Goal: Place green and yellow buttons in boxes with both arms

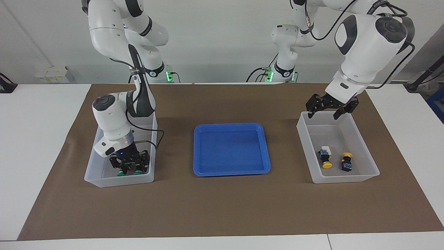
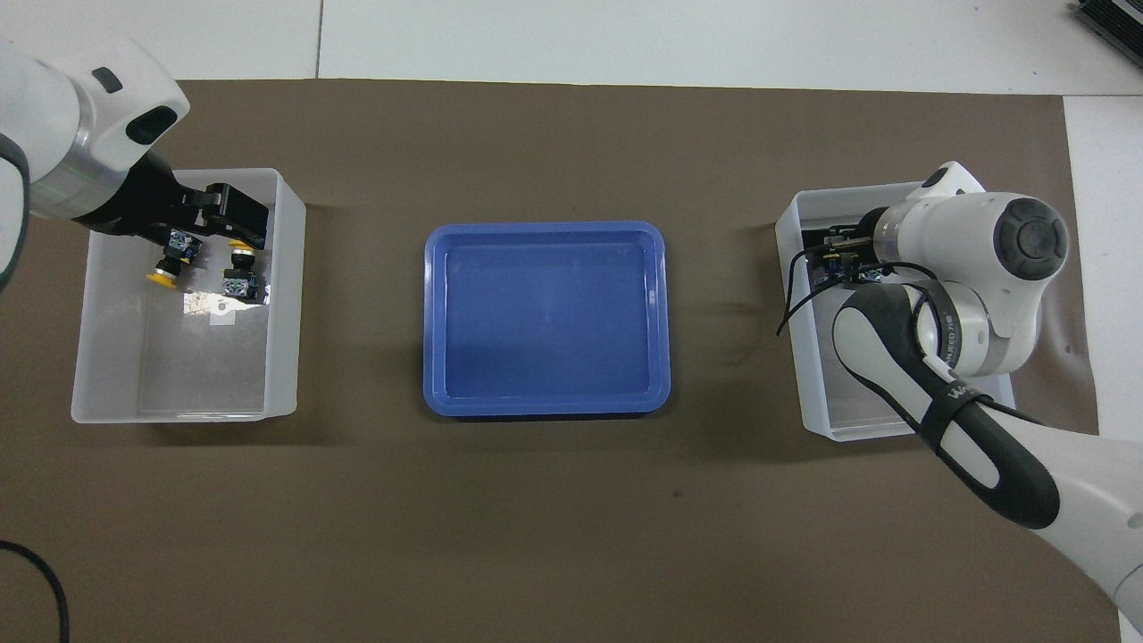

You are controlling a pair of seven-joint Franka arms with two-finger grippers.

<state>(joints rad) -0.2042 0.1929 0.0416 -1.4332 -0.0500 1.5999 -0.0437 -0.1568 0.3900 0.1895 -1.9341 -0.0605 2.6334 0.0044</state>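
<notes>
At the right arm's end of the table you have one translucent box (image 1: 104, 175), and the right gripper (image 1: 130, 166) is reaching down inside it, at the part of the box farthest from the robots. Two green caps (image 1: 122, 173) show just under its fingertips there; you can see that the green buttons are in this box, and the fingers are standing apart, pinching neither of them. From overhead the right arm's wrist covers most of that box (image 2: 808, 268), and the buttons are hidden.

At the left arm's end sits the matching box (image 1: 371, 170). Look inside and you find both yellow buttons lying on its floor: one yellow button (image 1: 325, 159) on its side next to the small white label (image 1: 325, 148), the other yellow button (image 1: 346, 161) just beside it and apart from it. The left gripper (image 1: 331, 109) hangs high over the part of this box farthest from the robots, its fingers spread wide and holding nothing.

Between the two boxes, in the middle of the brown mat (image 1: 222, 208), lies the shallow blue tray (image 1: 230, 171), and nothing is in it.
</notes>
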